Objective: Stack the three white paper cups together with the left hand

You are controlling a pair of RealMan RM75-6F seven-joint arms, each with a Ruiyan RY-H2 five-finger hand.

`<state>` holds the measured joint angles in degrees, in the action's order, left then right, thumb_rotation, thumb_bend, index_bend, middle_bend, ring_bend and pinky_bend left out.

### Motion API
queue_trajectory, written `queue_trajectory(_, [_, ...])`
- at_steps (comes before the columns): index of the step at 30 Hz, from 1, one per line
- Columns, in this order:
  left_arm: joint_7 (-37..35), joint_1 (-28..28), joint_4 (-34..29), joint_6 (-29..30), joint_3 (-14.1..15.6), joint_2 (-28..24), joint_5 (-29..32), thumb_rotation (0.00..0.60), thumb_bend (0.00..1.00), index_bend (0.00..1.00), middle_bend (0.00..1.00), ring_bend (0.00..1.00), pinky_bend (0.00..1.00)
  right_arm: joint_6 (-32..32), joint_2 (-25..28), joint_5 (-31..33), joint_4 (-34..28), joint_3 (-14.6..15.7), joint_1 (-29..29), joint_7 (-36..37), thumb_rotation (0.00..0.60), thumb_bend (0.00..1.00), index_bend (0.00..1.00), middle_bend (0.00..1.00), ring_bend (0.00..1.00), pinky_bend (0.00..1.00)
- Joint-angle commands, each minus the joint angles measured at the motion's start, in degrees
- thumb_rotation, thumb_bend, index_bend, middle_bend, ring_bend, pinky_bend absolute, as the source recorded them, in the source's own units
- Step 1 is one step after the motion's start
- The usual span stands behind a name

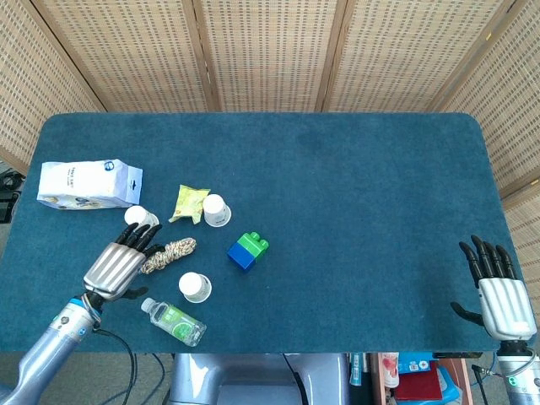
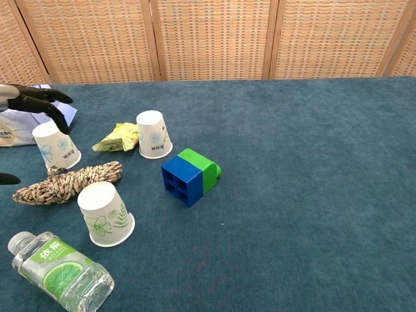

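Three white paper cups stand upside down on the blue table. One cup is beside a yellow packet, one is near the front, and one is at the left. My left hand hovers open over the table, its fingertips reaching over the left cup and holding nothing. My right hand is open at the table's front right corner, far from the cups.
A braided rope lies between the cups. A yellow packet, a pack of tissues, a blue and green block and a lying water bottle are nearby.
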<state>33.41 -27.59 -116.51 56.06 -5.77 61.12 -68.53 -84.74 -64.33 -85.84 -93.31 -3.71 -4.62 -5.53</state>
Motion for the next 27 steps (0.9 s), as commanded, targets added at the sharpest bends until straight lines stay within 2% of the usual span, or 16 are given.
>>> queue_trajectory(1, [4.43, -3.12, -1.41, -0.99, 0.12, 2.21, 4.33, 0.6, 0.22, 0.25, 0.0, 0.0, 0.0, -0.15, 0.13, 0.01, 0.06, -0.08, 0.06, 0.32, 0.6, 0.0, 0.0, 0.0, 0.0, 0.0])
queue_trajectory(14, [11.57, -8.22, -0.12, 1.06, 2.41, 7.74, 12.38, 0.6, 0.22, 0.25, 0.0, 0.0, 0.0, -0.54, 0.74, 0.47, 0.16, -0.49, 0.29, 1.84, 0.6, 0.0, 0.0, 0.0, 0.0, 0.0])
queue_trajectory(27, [13.4, -11.28, 2.43, 2.14, 4.03, 11.69, 15.73, 0.6, 0.22, 0.25, 0.0, 0.0, 0.0, -0.69, 0.89, 0.45, 0.14, -0.65, 0.31, 2.53, 0.6, 0.0, 0.0, 0.0, 0.0, 0.0])
